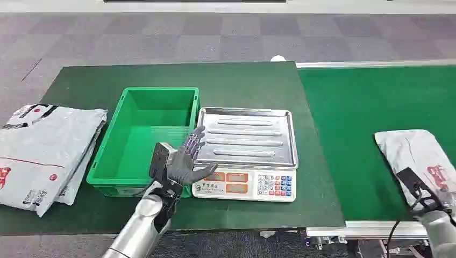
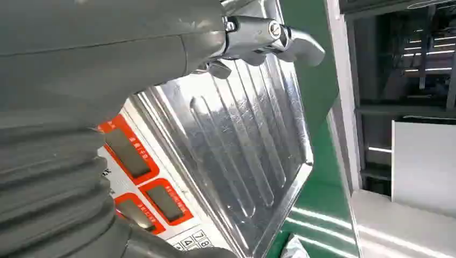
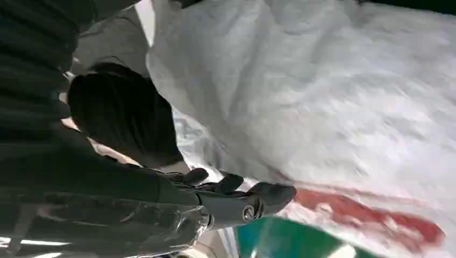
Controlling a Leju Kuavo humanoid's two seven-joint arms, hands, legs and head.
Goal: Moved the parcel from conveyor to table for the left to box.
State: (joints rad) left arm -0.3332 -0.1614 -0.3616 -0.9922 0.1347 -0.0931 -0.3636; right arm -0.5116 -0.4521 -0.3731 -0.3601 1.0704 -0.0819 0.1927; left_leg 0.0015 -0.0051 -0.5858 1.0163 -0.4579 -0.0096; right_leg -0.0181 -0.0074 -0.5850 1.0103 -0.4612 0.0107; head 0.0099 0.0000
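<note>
- The right hand (image 3: 236, 201) sits nearest, low at the near right corner of the head view, right at the near end of the grey courier parcel (image 1: 417, 156). In the right wrist view its dark fingers (image 3: 269, 193) reach along the parcel's crinkled grey skin beside a red printed mark. I cannot tell whether they have closed on it or merely lie against it.
- That parcel lies on the bright green conveyor belt (image 1: 355, 118), at the robot's right. Its long axis runs from the near right edge away and slightly to the left, so the right hand meets it end-on.
- The coming move turns on this: the parcel lies just ahead of the right hand and well apart from the left one, so the right arm is plainly the one to carry it leftward across to the bench (image 1: 242, 75).
- The left hand (image 1: 185, 161) hovers with fingers spread and nothing in it, over the near left corner of the steel scale tray (image 1: 247, 134), between the scale and the green plastic crate (image 1: 145, 140).
- The crate, just left of the weighing scale (image 1: 244, 185), stands open-topped, presumably the box the left hand is to fill.
- Farthest left, a stack of grey parcels (image 1: 45, 150) rests on the bench's dark green mat.
</note>
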